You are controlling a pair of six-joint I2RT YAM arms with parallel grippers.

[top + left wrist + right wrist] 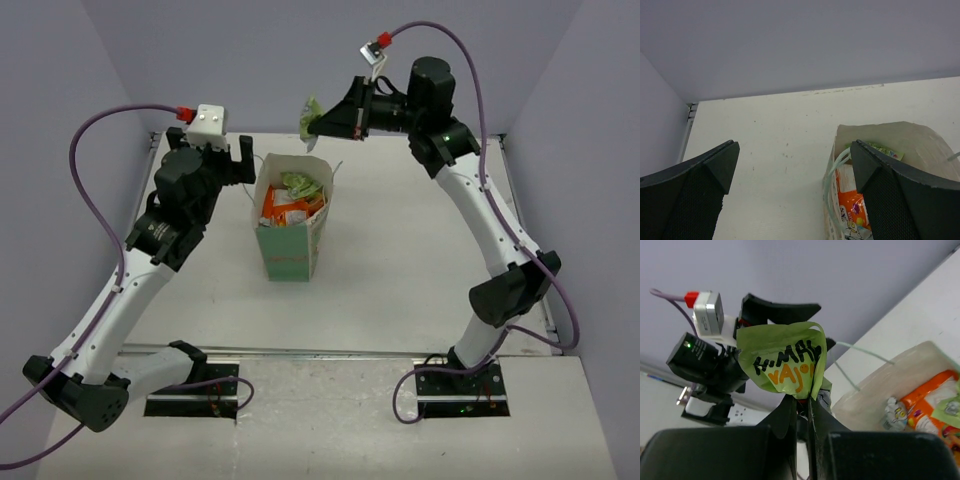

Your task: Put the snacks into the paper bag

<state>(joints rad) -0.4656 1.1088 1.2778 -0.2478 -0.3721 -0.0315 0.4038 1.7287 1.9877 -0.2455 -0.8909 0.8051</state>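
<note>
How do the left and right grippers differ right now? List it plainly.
The left gripper stands wide open and empty; the right gripper is shut on a green packet. The left gripper is beside the paper bag, at its left wall; the right gripper is near its far rim. Both are black.

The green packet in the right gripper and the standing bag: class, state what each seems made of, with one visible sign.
Green packet: likely thin plastic film, slightly glossy; it curls and creases softly in the right gripper. Bag: apparently matte paper, mint outside, whitish inside; it stands boxy with folded edges.
</note>
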